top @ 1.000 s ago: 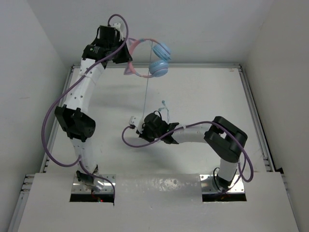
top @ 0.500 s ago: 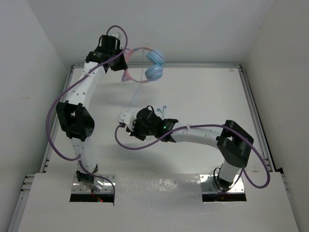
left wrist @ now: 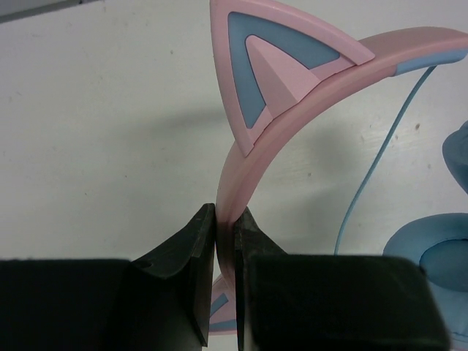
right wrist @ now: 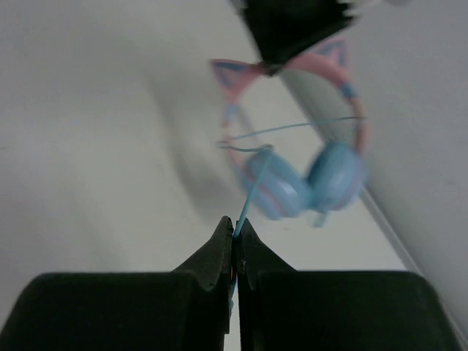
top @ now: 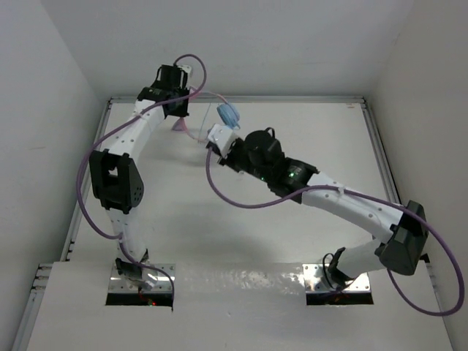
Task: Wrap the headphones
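Between the left pincer's (left wrist: pixel 225 216) wedge jaws, the headphones (left wrist: pixel 292 95) are pinched by their smooth pink band, a triangular cat ear (left wrist: pixel 270 66) beyond. Ahead of the right pincer (right wrist: pixel 235 224), which nips the thin pale-blue cable (right wrist: pixel 247 194), round padded cups (right wrist: pixel 336 175) hang blurred. Overhead, they sit between both pincers, over a matte white table (top: pixel 329 131).

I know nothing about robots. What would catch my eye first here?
The pink-and-blue cat-ear headphones, at the far side of the table, their headband pinched in the left gripper. Just beside them, the right gripper is shut on their thin blue cable.
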`<action>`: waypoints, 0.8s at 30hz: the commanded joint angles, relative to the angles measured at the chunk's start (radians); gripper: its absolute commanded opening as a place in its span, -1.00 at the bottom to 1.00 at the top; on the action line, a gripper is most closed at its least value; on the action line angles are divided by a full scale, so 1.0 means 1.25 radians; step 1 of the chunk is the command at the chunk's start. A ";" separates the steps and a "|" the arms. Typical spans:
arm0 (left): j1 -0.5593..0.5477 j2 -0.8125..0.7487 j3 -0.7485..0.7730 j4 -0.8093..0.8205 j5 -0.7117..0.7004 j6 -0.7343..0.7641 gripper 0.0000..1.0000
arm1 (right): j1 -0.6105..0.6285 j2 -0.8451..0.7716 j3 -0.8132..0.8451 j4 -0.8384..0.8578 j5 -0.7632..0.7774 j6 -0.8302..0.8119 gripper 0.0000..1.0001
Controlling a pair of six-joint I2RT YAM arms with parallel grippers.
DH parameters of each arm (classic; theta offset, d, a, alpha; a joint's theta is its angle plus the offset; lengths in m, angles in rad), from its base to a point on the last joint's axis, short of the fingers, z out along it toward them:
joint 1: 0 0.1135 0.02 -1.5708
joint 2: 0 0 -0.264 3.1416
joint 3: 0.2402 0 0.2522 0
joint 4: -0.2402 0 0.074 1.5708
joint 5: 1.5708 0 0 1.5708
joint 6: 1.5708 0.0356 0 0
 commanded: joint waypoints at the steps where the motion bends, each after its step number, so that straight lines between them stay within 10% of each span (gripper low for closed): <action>1: -0.033 -0.044 -0.003 0.035 0.058 0.107 -1.00 | -0.076 -0.017 0.057 -0.028 0.112 -0.060 -1.00; 12: -0.133 -0.054 -0.004 -0.067 0.229 0.220 -1.00 | -0.273 0.038 0.162 -0.015 0.226 -0.105 -1.00; 24: -0.144 -0.058 0.072 -0.195 0.469 0.279 -1.00 | -0.542 0.076 0.166 -0.002 0.060 0.127 -1.00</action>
